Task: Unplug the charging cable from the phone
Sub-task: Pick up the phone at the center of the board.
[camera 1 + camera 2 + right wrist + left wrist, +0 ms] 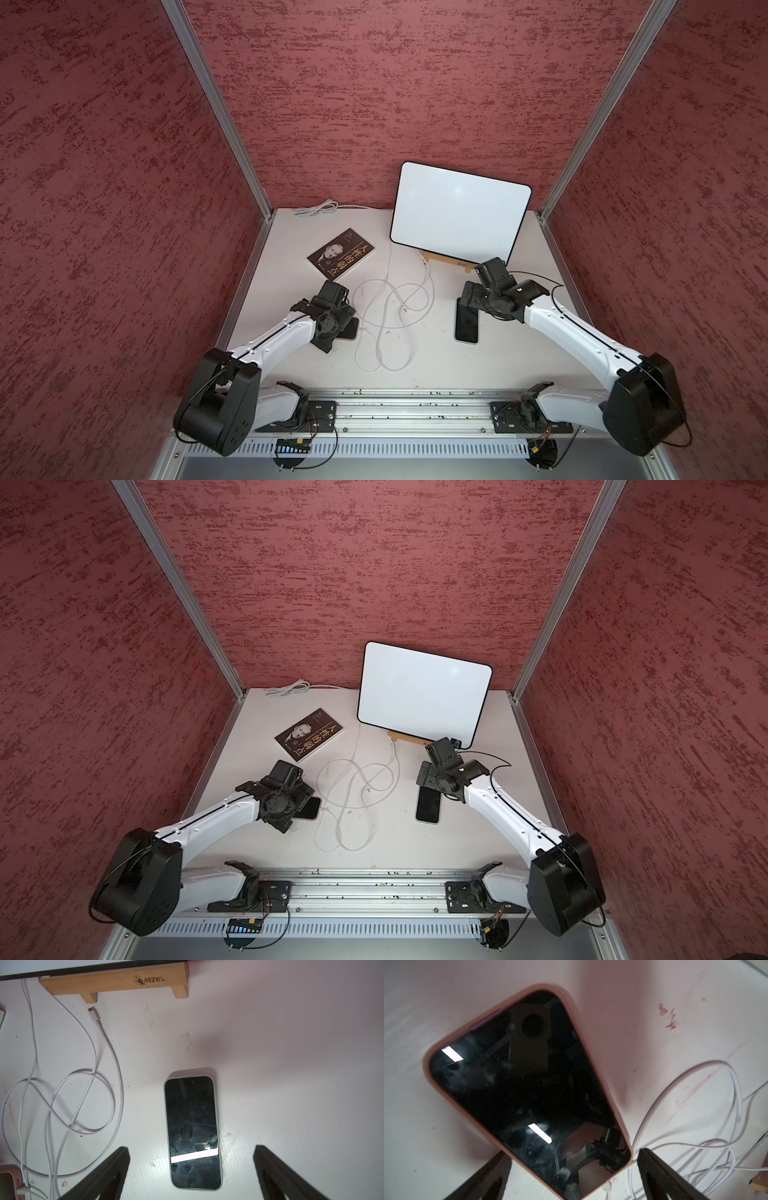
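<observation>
While the white charging cable (607,1188) sits plugged into the pink-cased phone (529,1084) on the tabletop (425,1147), we count nothing done.
Our left fingers (646,1159), above that phone, and right fingers (268,1163) gape wide, empty.

We found the phone (527,1088) lying flat and face up in a pink case, its screen dark and glossy. It sat near the book (340,253), on the side of the book toward the robot's base, and showed only partly in both top views. The white plug (607,1188) of the charging cable (122,1095) was seated in the phone's end. The cable sprawled in loose, crossing white loops to the book's right.
</observation>
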Available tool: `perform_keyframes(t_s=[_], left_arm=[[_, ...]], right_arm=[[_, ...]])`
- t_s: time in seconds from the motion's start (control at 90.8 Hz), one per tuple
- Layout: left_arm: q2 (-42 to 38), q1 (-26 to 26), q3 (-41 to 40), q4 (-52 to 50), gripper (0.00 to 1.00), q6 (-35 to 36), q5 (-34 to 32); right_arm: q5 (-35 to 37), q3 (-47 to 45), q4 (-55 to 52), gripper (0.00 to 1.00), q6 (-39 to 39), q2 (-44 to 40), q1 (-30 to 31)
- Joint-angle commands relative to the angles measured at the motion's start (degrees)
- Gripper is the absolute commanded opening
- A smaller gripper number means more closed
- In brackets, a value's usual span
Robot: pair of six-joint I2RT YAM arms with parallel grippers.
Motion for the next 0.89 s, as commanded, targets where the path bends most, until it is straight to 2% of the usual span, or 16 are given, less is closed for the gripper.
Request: perform_keyframes(t_s=[0.0, 0.331, 0.584, 0.881], left_arm=[[2.03, 0.77, 1.06, 0.51, 1.0, -1.83, -0.74], [6.45, 1.75, 4.89, -2.15, 1.0, -3.43, -1.59], [13.23, 2.61, 11.1, -9.11, 1.0, -2.81, -1.82], [17.77, 2.57, 13.2, -10.94, 1.0, -4.23, -1.01]], right_arm=[[2.18, -0.73, -0.33, 0.99, 0.5, -1.58, 0.49], [2.37, -0.97, -0.17, 0.99, 1.17, -1.47, 0.54], [3.24, -1.21, -0.36, 0.99, 1.48, -1.61, 0.57], [3.93, -1.23, -0.43, 0.99, 1.56, -1.52, 0.54]])
